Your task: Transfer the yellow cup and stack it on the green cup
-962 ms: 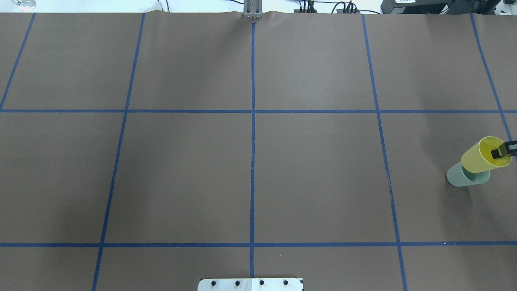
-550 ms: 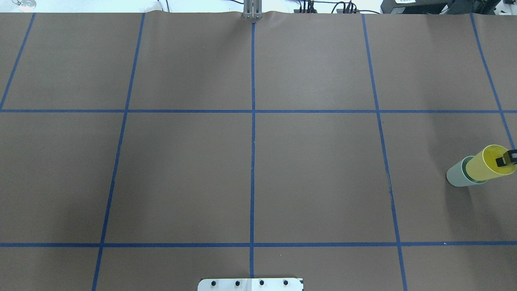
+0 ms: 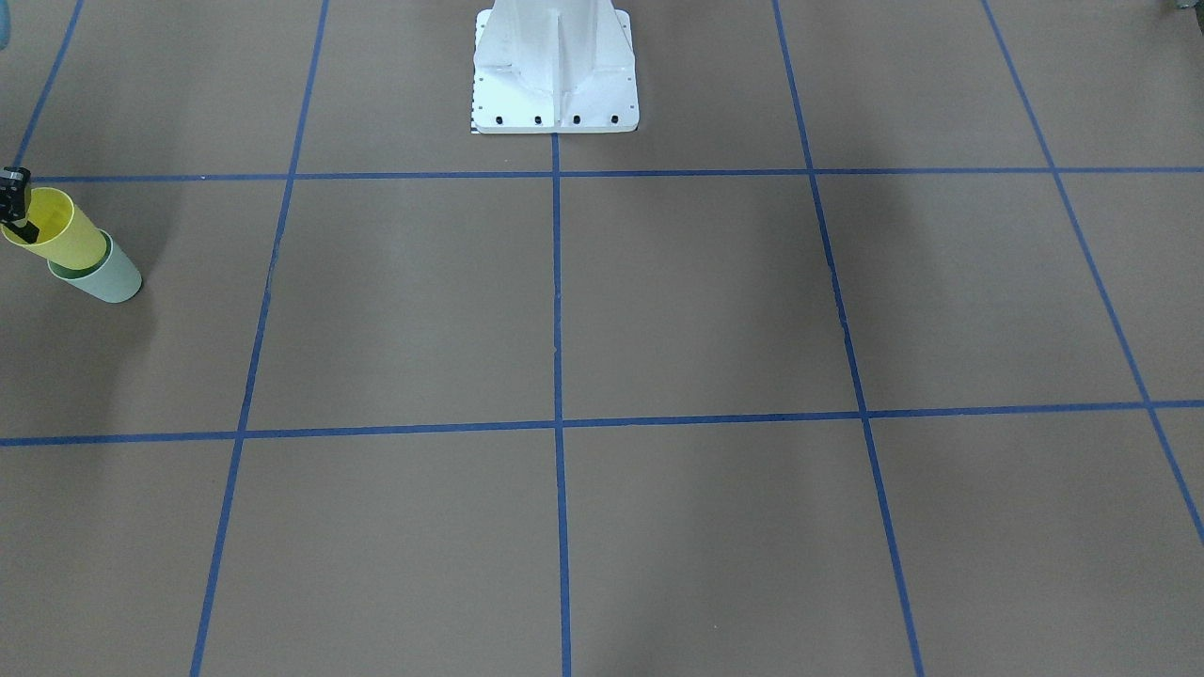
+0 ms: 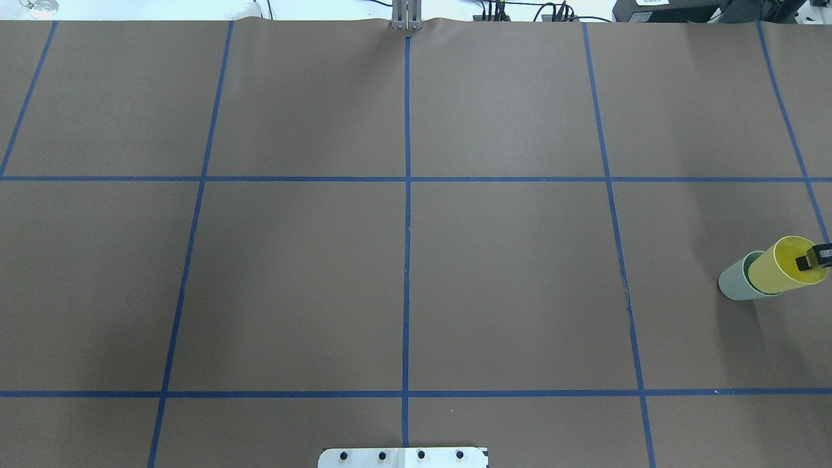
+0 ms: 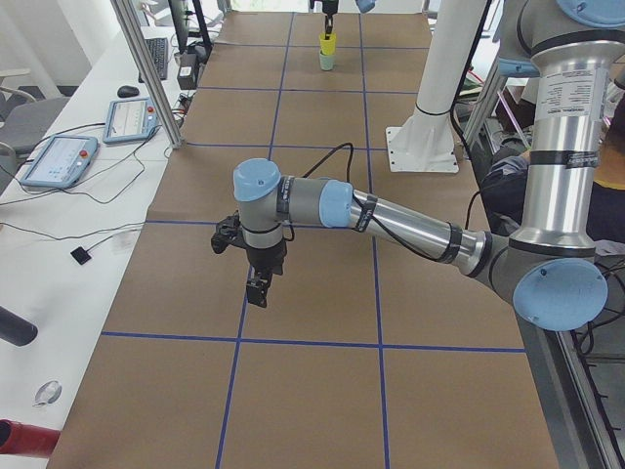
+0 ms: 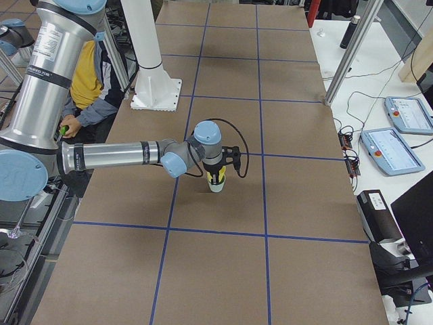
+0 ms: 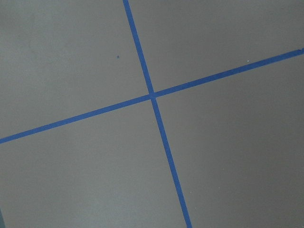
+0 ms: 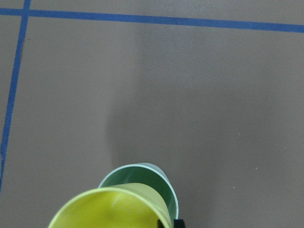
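The yellow cup (image 4: 780,270) sits nested in the green cup (image 4: 733,283) near the table's far right edge. The green cup stands upright on the brown paper, with the yellow cup's upper half sticking out. My right gripper (image 4: 816,259) is over them, one black finger inside the yellow rim, shut on that rim. The stack also shows in the front-facing view (image 3: 61,240) with the gripper (image 3: 14,212) above it. In the right wrist view the yellow cup (image 8: 114,209) fills the green cup (image 8: 142,175). My left gripper (image 5: 259,290) hovers over the table's left part; I cannot tell whether it is open.
Blue tape lines divide the brown table into squares. The robot's white base (image 3: 555,94) stands at the near middle edge. A side bench with tablets (image 6: 406,115) runs beyond the far edge. A person in yellow (image 6: 88,81) sits behind the robot.
The yellow cup, held tilted above the green cup a second ago, has come down into it. The right gripper moved down with it.
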You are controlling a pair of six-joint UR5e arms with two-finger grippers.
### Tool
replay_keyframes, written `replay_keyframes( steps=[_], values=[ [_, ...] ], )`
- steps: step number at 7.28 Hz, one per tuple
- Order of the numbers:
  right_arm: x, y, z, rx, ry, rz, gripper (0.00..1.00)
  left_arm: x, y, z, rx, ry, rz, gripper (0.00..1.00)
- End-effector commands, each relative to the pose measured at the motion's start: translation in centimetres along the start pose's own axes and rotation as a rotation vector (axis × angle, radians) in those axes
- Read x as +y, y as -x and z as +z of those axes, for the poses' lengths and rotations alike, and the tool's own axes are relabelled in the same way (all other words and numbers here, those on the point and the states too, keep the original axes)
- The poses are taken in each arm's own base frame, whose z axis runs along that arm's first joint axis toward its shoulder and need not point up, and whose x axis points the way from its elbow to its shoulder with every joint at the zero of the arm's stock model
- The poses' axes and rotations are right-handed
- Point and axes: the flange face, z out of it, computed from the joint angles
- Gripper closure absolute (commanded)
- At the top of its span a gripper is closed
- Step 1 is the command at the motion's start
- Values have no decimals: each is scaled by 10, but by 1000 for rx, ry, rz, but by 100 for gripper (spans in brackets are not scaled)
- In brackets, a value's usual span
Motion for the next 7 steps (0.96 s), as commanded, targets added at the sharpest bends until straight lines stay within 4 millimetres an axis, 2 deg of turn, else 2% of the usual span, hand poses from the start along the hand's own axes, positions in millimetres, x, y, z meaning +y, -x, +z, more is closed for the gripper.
replay_keyframes(
  steps=[1, 2, 4, 6, 7],
  values=[
    [-1, 4, 3, -2, 4, -7, 73, 0, 0, 0, 0, 0, -1, 0],
    [-2, 4, 3, -3, 4, -8, 2, 0, 0, 1, 0, 2, -2, 0],
    [-6, 8, 2, -8, -3, -14, 0, 0, 1, 1, 1, 3, -2, 0],
    [-27, 14, -7, -20, -39, -14, 1, 0, 1, 1, 1, 5, -4, 0],
    [-36, -20, -26, -8, -88, 52, 0, 6, 1, 5, 30, 10, -14, 0]
  ],
)
